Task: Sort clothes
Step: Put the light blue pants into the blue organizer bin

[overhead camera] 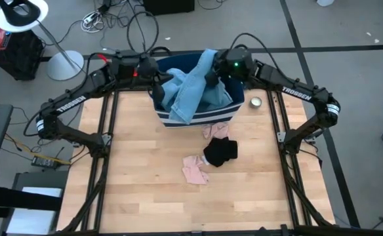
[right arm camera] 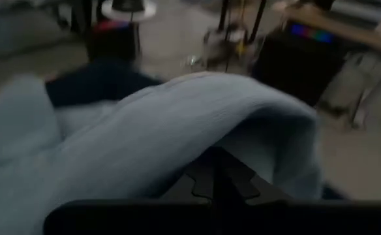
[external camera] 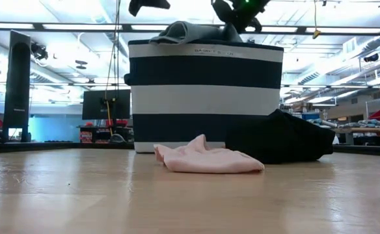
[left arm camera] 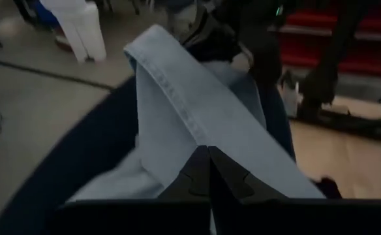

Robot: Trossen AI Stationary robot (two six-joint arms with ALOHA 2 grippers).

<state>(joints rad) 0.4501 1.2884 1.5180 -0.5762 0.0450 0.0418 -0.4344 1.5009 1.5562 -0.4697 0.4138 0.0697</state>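
Note:
A light blue denim garment [overhead camera: 193, 88] lies heaped in and over the navy bin with white stripes [overhead camera: 198, 119] at the table's far middle. One leg of it hangs over the bin's near rim. My left gripper [overhead camera: 159, 82] is shut on it at the bin's left side. At the bin's far right, my right gripper [overhead camera: 212, 73] is shut on it too. On the table in front of the bin lie a pink piece [overhead camera: 195, 170], a black piece [overhead camera: 220, 152] and another pink piece [overhead camera: 214, 130]. My left gripper pinches a stitched, folded edge of the denim [left arm camera: 197, 140] between its two fingers, coming slanting down from the table's left. The cloth runs on beyond the fingertips, lifted above the bin. My right gripper pinches a thick fold of the denim [right arm camera: 243, 140] from the table's right, slanting down. The cloth bulges over the fingers and hides the fingertips' hold; its rest lies in the bin.
A small round tin [overhead camera: 256, 102] stands on the table just right of the bin. The near half of the wooden table [overhead camera: 145, 196] is bare. In the low view the bin [external camera: 206, 97] stands behind the pink piece [external camera: 206, 160] and the black piece [external camera: 281, 140].

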